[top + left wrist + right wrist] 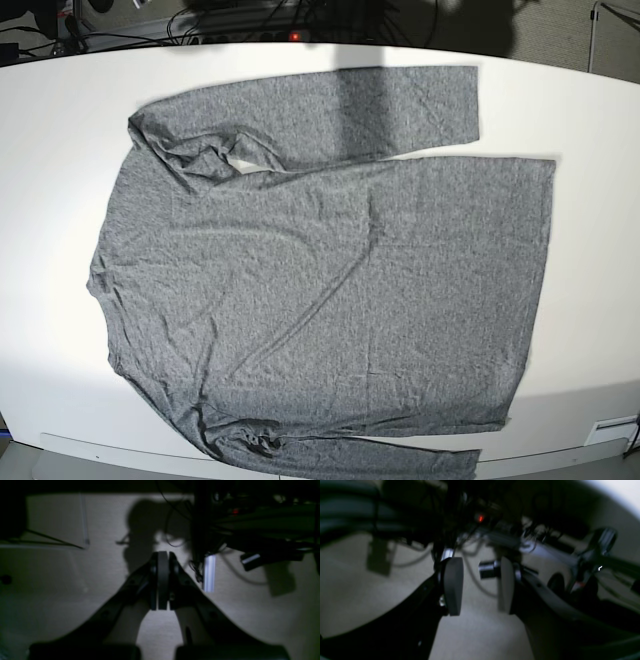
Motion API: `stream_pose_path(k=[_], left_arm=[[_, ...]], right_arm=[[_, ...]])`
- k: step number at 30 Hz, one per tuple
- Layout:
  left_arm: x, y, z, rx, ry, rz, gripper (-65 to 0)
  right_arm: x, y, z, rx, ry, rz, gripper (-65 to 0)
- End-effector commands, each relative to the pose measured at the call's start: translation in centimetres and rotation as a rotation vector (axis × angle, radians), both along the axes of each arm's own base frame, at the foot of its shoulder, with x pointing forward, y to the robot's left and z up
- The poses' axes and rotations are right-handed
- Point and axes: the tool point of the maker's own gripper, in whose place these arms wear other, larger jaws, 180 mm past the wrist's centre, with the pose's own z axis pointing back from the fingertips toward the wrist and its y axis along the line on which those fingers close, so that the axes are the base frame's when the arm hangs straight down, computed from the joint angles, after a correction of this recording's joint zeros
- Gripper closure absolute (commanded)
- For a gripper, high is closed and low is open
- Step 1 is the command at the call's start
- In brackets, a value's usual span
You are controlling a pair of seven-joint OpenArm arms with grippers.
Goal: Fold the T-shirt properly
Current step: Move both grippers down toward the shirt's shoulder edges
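Observation:
The T-shirt (330, 290) lies spread flat on the white table (600, 110) in the base view, heather grey with long sleeves. Its hem is to the right and its collar (225, 160) to the left. One sleeve (340, 110) runs along the far side, and the other sleeve (370, 458) is at the near edge. Neither arm appears in the base view. In the left wrist view my left gripper (163, 557) is shut with nothing between its pads, over beige floor. In the right wrist view my right gripper (480, 580) stands open and empty. Neither wrist view shows the shirt.
Cables and a power strip with a red light (293, 36) lie behind the table's far edge. The wrist views are dark, showing carpet, tangled cables (475, 552) and a metal frame leg (209, 573).

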Motion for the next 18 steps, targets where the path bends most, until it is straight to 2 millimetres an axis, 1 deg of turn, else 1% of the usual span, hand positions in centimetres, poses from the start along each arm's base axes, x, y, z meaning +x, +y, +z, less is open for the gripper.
stream_pose_path(k=[1, 3, 8, 10, 12, 15, 18], left_arm=[[0.3, 0.4, 1.1, 0.018, -0.018, -0.009, 0.0], [1.8, 0.4, 2.2, 0.03, -0.053, -0.023, 0.0], [4.5, -0.7, 4.2, 0.022, -0.138, -0.059, 0.0], [5.8, -1.1, 5.1, 0.018, -0.201, -0.069, 0.0], [7.7, -1.3, 6.3, 0.016, -0.288, -0.089, -3.9], [10.1, -1.3, 7.2, 0.024, -0.357, -0.145, -9.5], [12.6, -1.1, 8.1, 0.037, -0.429, -0.199, -10.6]], right_arm=[[0.8, 0.6, 1.1, 0.018, -0.035, 0.011, -26.0], [2.2, 1.3, 2.4, 0.034, -0.085, 0.021, -26.0], [5.3, 3.2, 5.1, 0.077, -0.197, 0.043, -26.0], [6.8, 3.6, 5.9, 0.086, -0.247, 0.05, -26.0], [8.3, 3.8, 6.5, 0.087, -0.297, 0.056, -26.0], [10.7, 3.8, 7.1, 0.086, -0.369, 0.059, -26.0], [13.4, 3.9, 8.2, 0.089, -0.46, 0.062, -26.0]])
